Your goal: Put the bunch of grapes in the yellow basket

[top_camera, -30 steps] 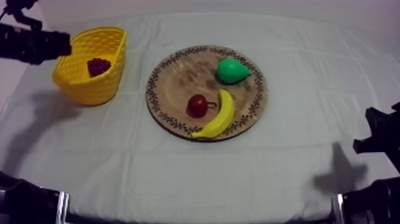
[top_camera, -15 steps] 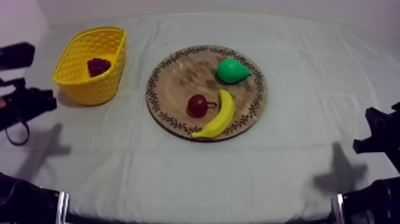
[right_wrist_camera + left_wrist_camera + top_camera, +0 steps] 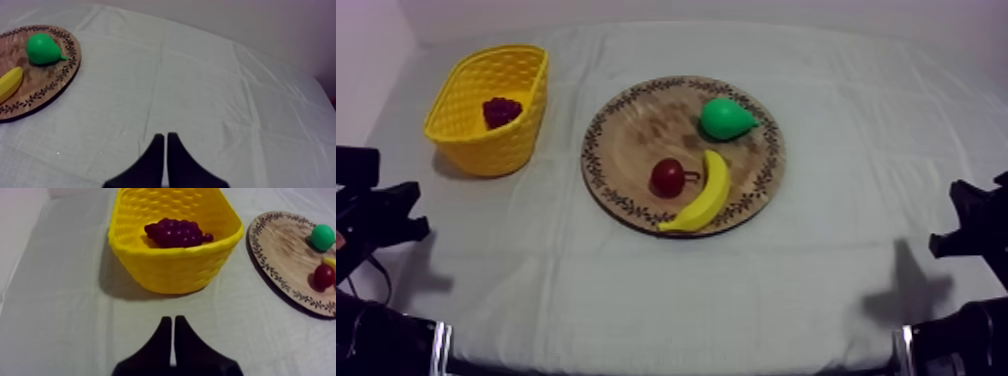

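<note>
Grapes (image 3: 175, 233) lay inside the yellow basket (image 3: 175, 270), and both pincers were empty.
The left pincer (image 3: 173, 319) was closed on nothing, its two fingers pressed together, low over the cloth (image 3: 60, 313). The basket stood just ahead of it. The wooden board (image 3: 280, 243) was ahead and off to its right, apart from the basket. A pear (image 3: 724, 118), a banana (image 3: 704, 193) and a small red fruit (image 3: 667, 178) lay on the board. The right pincer (image 3: 163, 135) was closed and empty too, with the board ahead to its left. I think the putting-in step was done and the job looked finished. The next move, I guess, only called for both arms to rest and touch nothing.
</note>
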Tool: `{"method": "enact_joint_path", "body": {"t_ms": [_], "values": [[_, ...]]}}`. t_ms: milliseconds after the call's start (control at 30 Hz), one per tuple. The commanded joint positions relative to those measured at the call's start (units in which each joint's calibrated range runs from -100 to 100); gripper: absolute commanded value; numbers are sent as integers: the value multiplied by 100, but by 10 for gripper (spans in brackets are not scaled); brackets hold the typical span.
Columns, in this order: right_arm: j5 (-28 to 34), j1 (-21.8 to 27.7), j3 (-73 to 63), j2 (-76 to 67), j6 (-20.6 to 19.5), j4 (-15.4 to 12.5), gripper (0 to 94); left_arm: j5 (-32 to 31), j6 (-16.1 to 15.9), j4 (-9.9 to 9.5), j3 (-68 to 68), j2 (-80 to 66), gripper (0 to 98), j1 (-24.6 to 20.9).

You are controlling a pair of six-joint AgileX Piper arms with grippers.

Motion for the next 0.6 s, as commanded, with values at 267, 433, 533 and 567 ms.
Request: {"method": "enact_joint_path", "body": {"t_ms": [267, 433, 533, 567], "values": [[-1, 1, -1, -2, 2, 1, 5, 247, 431, -309, 264, -864, 0, 21], [-1, 1, -1, -2, 2, 1, 5, 502, 646, -354, 235, -1181, 0, 23], [-1, 1, -1, -2, 2, 1, 5, 566, 926, -360, 226, -1372, 0, 24], [-1, 1, -1, -2, 2, 1, 5, 576, 994, -361, 224, -1442, 0, 24]]}}
